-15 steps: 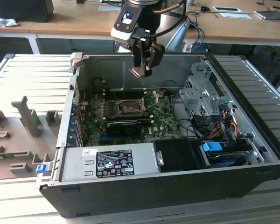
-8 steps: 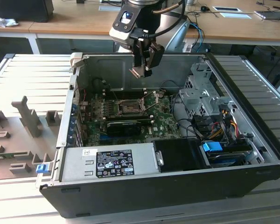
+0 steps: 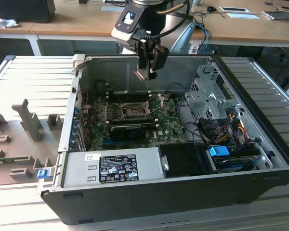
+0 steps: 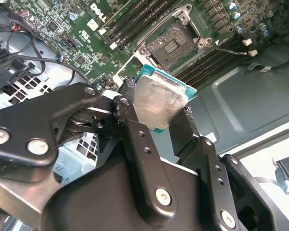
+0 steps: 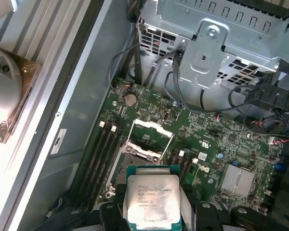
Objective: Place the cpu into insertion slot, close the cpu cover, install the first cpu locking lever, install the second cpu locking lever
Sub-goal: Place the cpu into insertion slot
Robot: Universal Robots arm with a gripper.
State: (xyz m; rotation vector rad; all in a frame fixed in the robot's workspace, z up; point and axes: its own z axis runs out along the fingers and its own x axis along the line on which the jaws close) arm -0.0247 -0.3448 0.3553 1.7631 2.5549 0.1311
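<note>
Carrying the cpu (image 5: 153, 199) over the slot (image 4: 171, 43)
The fingers (image 4: 131, 126) are clenching the cpu above the open case. Seating it, closing the cover (image 5: 153, 126) and locking both levers (image 4: 231, 49) are all pending.

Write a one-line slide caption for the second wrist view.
The gripper holds the cpu by its edges, not yet in the empty insertion slot.

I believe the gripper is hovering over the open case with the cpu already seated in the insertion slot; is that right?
Not quite: the cpu is clamped in the gripper, and the insertion slot lies empty, as both wrist views show. The rest holds.
</note>
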